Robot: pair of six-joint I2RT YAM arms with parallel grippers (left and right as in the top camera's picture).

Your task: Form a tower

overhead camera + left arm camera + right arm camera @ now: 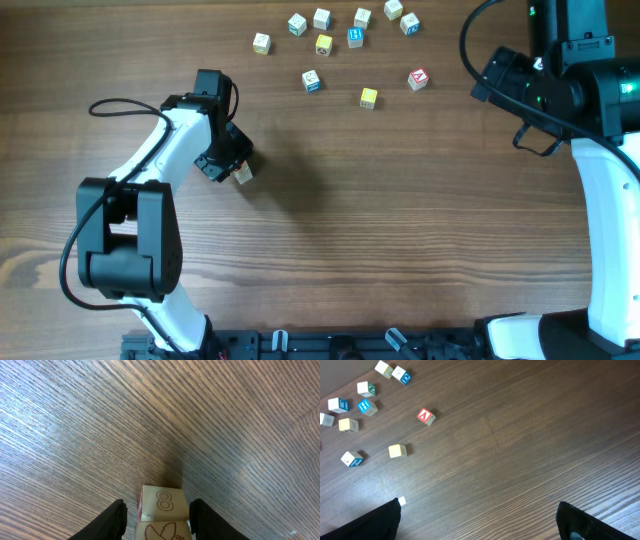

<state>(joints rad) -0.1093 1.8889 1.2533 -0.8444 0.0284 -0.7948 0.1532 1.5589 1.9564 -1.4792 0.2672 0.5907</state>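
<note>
Overhead, my left pincer [230,166] hung low over the table [400,220], left of centre. All I got of the tower [243,174] from up there was a pale corner poking out beside the fingers. The loose letter cubes [323,44] lay scattered along the far edge, well apart from it.

The left wrist camera gave me what the top view could not. The tower sat right between my two dark fingers [107,522], an "8" cube [163,499] farther out and a bird cube [161,531] pressed against it nearer the lens. The right finger looked just about against the cubes, and a sliver of table showed on the left side. I could not tell whether I was truly clamped on it or merely straddling it.

The right wrist view had its own news. My right pincer [479,506] gaped wide over bare wood with nothing between its fingers. The red "A" cube [425,416] and a plain yellow cube [397,450] lay off ahead.

The bird cube was chopped by the bottom edge of the frame, so how many cubes made the stack, and whether it stood straight, stayed beyond me. A thin red strip ran down the "8" cube's left side, too narrow to read. From above, my right fingers were lost in the black housing.
</note>
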